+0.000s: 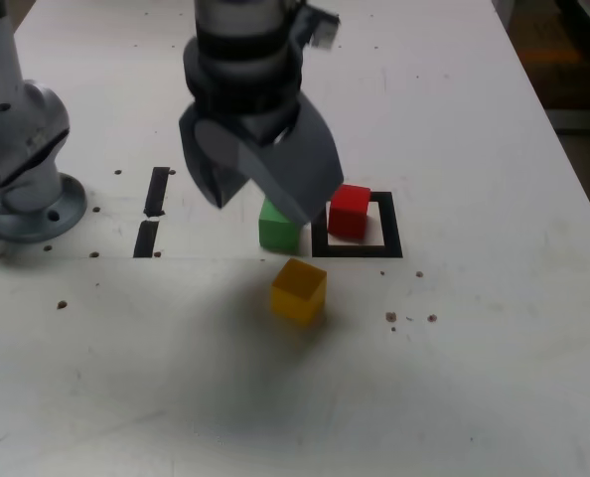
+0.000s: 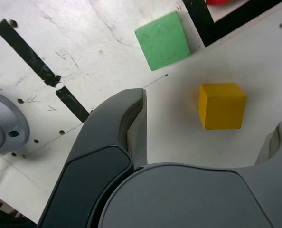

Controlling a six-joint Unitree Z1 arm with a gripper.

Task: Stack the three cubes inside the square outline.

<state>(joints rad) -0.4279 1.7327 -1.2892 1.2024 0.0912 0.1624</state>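
White tabletop spreads under my pincer, whose jaws gape wide and hold nothing. Beyond it lies the square outline, red cube inside; green cube just outside, yellow cube between the jaws below. I judge a skewed descent could knock yellow away.

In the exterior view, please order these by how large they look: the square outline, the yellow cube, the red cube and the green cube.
1. Square outline, widest.
2. Yellow cube, though it is nearest the camera, so this may be only perspective.
3. Red cube and green cube: about alike; the gripper hides part of the green one, so I do not rank them.
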